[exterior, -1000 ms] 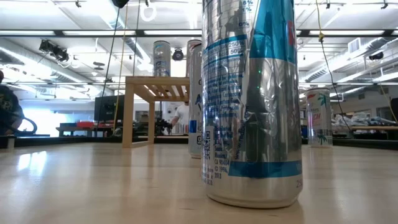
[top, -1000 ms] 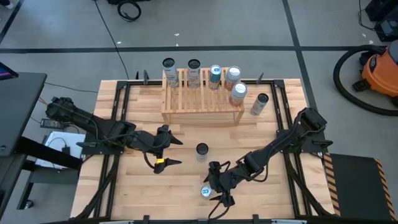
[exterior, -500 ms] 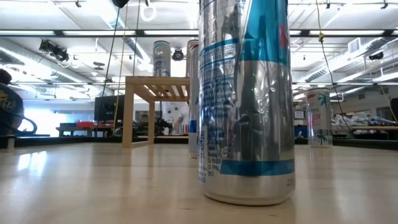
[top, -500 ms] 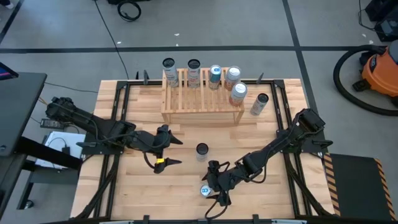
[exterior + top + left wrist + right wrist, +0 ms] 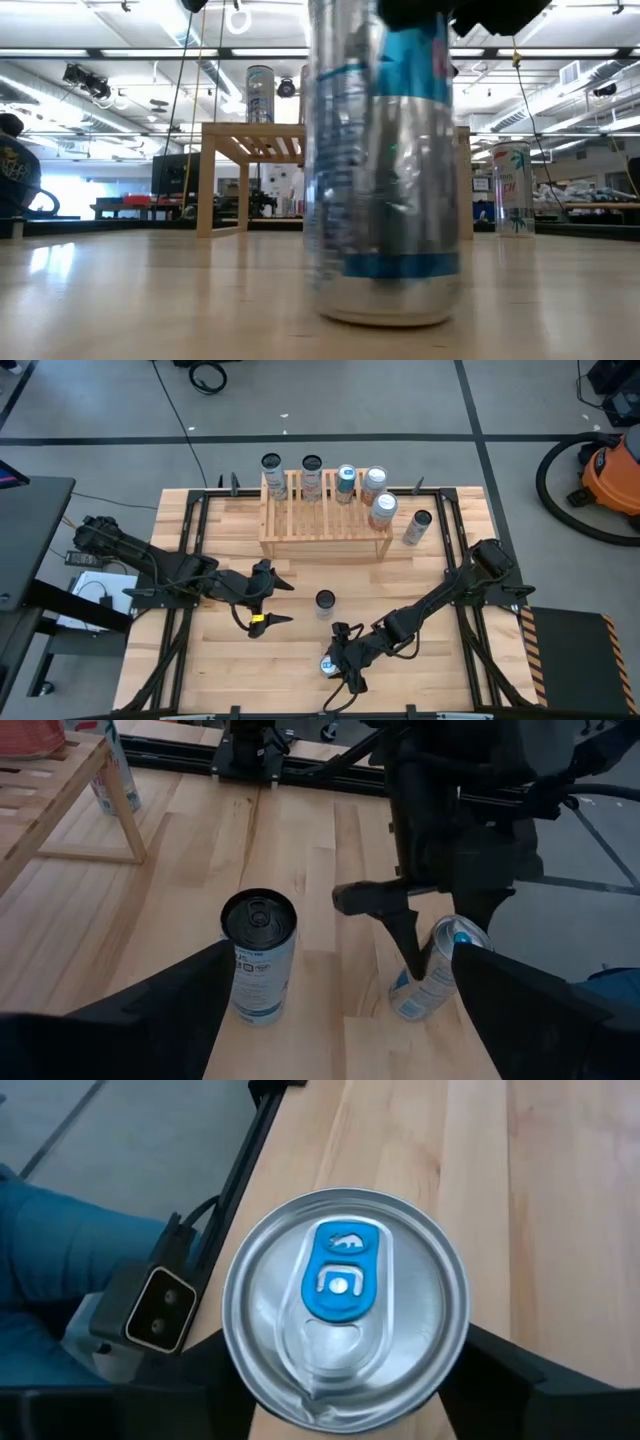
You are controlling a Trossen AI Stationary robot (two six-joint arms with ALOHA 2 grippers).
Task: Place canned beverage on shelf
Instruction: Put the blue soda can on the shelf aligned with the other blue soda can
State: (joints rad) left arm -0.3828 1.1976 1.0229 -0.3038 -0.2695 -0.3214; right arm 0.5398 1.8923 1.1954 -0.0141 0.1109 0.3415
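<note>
Two arms in play. I'm closing the right gripper (image 5: 332,666) fingers around the blue-tabbed can (image 5: 345,1310), standing near the surface's front edge, well short of the shelf (image 5: 325,520), ready for lifting. Left gripper (image 5: 270,602) is waiting open-fingered beside the black-topped can (image 5: 324,602).

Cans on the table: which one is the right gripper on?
The blue-tabbed can by the table's near edge, in the right gripper; the dark-topped can stands free.
</note>
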